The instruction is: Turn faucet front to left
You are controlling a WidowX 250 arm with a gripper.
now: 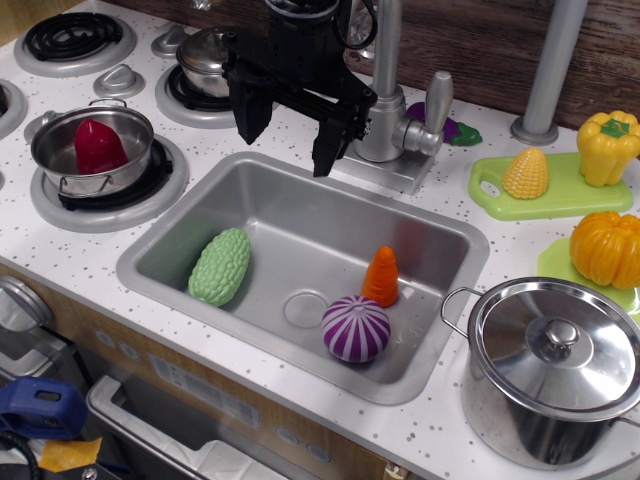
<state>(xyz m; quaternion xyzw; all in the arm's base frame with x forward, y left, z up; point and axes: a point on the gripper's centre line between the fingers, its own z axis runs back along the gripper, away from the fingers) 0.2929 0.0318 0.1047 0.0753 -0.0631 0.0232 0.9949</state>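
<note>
Hand (284, 140) hangs w/ fingers apart, gripping nothing, above sink's (440, 225) back rim. Faucet (392, 125) just right of hand, mounted on surface behind sink. Probably rigid, light plastic, smooth, likely a bit slippery; pivots on fixed base. Best hold: thin pipe above thick body, or push stubby lever on far side.

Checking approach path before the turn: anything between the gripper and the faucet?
Nothing visible. The gripper, jaws open, hangs at the sink's back rim, just left of the faucet, with only a bare gap between them. The toy vegetables lie lower, in the basin. The spout head is out of frame.
</note>
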